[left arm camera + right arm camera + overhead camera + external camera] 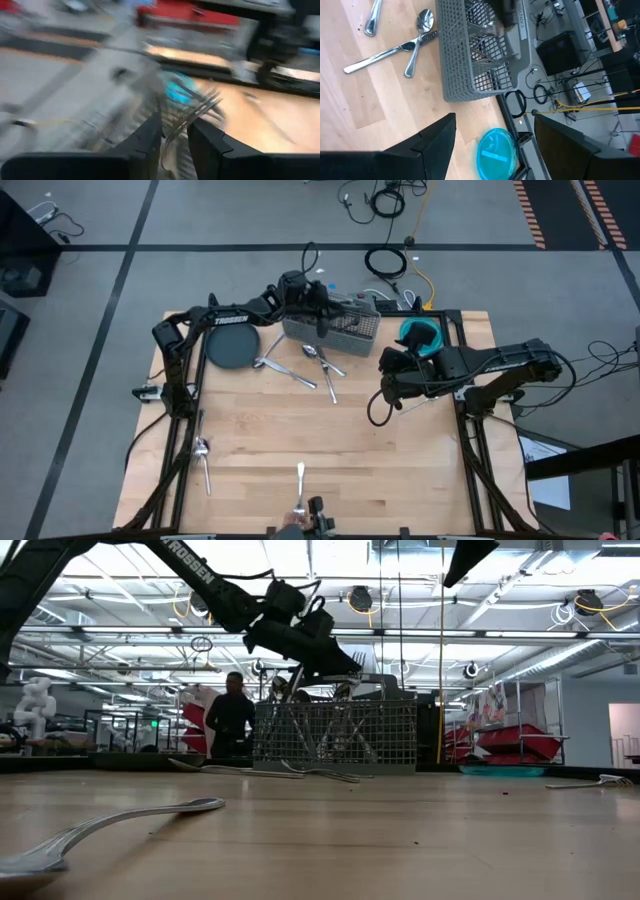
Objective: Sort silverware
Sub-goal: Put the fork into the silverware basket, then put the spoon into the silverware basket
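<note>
Holding a fork (197,114) over the caddy (335,327), our left gripper (318,298) risked dropping it outside a compartment; the right gripper (392,378) gaped empty.

Beyond the wooden table (400,470) lies grey floor (200,220) crossed by dark lines. Behind it a person (231,716) stands near red equipment (510,740), under ceiling lights (330,555).
</note>
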You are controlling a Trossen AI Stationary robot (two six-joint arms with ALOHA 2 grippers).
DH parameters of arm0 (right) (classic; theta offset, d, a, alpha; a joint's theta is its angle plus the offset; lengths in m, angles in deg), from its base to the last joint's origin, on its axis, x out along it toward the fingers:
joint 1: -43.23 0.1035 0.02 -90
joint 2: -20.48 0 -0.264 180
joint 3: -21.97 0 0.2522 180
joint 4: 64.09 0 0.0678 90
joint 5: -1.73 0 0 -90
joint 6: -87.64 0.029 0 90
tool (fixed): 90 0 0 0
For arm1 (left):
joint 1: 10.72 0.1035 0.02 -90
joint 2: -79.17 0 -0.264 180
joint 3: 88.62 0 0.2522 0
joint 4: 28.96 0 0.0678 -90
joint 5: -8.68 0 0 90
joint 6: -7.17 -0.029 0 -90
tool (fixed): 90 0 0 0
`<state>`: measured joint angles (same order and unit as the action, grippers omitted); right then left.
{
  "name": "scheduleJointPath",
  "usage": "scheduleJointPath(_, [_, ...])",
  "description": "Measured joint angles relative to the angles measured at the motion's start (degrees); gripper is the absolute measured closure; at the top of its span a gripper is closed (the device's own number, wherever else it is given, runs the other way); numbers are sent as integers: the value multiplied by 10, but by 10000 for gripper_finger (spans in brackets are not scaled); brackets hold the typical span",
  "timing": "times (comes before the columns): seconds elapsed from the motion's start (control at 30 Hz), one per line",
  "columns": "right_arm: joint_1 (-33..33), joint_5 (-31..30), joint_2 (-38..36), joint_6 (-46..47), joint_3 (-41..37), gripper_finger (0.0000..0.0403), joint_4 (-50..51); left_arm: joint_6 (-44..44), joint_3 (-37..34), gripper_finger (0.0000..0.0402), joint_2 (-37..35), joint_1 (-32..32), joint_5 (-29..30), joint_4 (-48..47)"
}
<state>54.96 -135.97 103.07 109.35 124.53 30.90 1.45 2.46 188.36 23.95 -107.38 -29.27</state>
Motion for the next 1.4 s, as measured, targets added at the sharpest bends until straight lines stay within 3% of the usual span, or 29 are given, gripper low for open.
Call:
scheduleJointPath(0.07, [0,1,0,2,0,149,-1,32,0,293,0,-5,39,38])
scheduleJointPath(0.2, [0,1,0,8,0,149,-3,82,0,291,0,-11,57,103])
scheduleJointPath(0.37, [0,1,0,19,0,149,-4,93,0,291,-2,-11,56,112])
scheduleJointPath(0.43, [0,1,0,26,0,149,-3,144,0,291,-12,-10,45,107])
scheduleJointPath(0.63, [0,-8,-1,91,-21,149,3,188,0,291,-114,12,-124,88])
scheduleJointPath(0.73, [-1,-17,-7,123,-76,149,-47,188,0,291,-201,27,-162,50])
scheduleJointPath(0.83, [-6,3,-13,98,-153,149,-187,157,2,291,-308,44,-168,1])
scheduleJointPath(0.93, [-29,44,-13,4,-224,149,-387,108,2,291,-412,62,-144,-83])
scheduleJointPath(1.03, [-72,104,3,-85,-280,149,-599,67,2,291,-503,69,-72,-196])
scheduleJointPath(1.1, [-103,139,23,-112,-301,149,-688,59,2,291,-553,69,-26,-271])
scheduleJointPath(1.23, [-166,186,74,-159,-301,149,-770,87,2,291,-622,69,71,-392])
scheduleJointPath(1.4, [-220,300,146,-168,-278,149,-778,98,-1,291,-648,69,91,-518])
